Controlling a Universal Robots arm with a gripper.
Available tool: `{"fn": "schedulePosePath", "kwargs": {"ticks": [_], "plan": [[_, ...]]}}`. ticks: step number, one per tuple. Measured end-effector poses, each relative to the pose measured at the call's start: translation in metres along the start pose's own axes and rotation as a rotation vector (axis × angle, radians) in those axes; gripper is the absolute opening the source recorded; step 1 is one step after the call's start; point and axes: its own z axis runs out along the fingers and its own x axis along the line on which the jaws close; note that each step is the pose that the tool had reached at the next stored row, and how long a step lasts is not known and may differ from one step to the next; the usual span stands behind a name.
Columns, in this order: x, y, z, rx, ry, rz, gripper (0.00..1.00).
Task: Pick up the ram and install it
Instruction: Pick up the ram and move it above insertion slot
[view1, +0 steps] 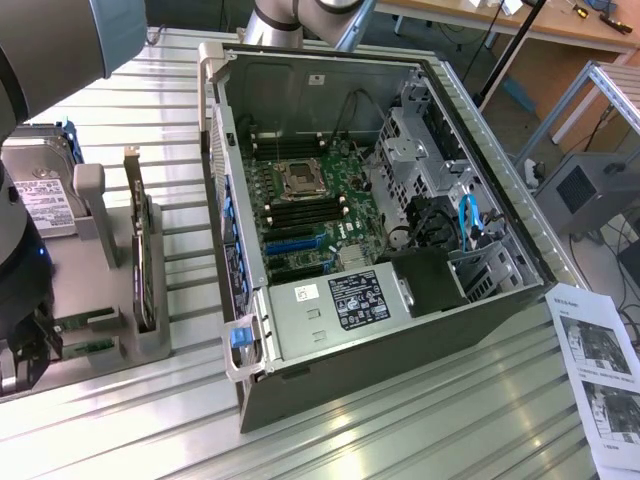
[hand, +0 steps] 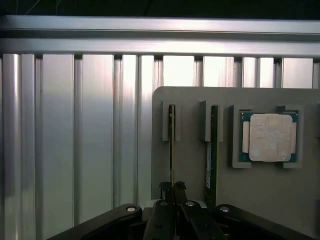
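My gripper (hand: 173, 188) is shut on the ram (hand: 172, 145), a thin green stick seen edge-on that stands in a slot of the grey holder tray (hand: 190, 165). A second ram stick (hand: 213, 150) stands in the neighbouring slot, untouched. In the exterior view the gripper (view1: 28, 352) hangs low over that tray at the exterior view's left, with green stick ends (view1: 88, 326) just beside it. The open computer case (view1: 480, 330) lies to the exterior view's right, with the motherboard's memory slots (view1: 292, 211) exposed.
A processor chip (hand: 270, 137) sits in a tray recess beside the sticks. A silver-labelled hard drive (view1: 45, 200) and an upright expansion card (view1: 145, 270) stand on holders near the arm. Printed sheets (view1: 600, 370) lie at the exterior view's right on the ribbed aluminium table (view1: 400, 440).
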Motion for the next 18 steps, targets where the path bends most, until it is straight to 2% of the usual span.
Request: {"fn": "schedulePosePath", "kwargs": {"ticks": [2,8,18], "plan": [[0.000,0.0001,-0.0059,0.0000,0.0000,0.000,0.12],[0.000,0.0001,-0.0155,0.0000,0.0000,0.000,0.12],[0.000,0.0004,-0.0438,-0.0001,0.0000,0.000,0.12]]}}
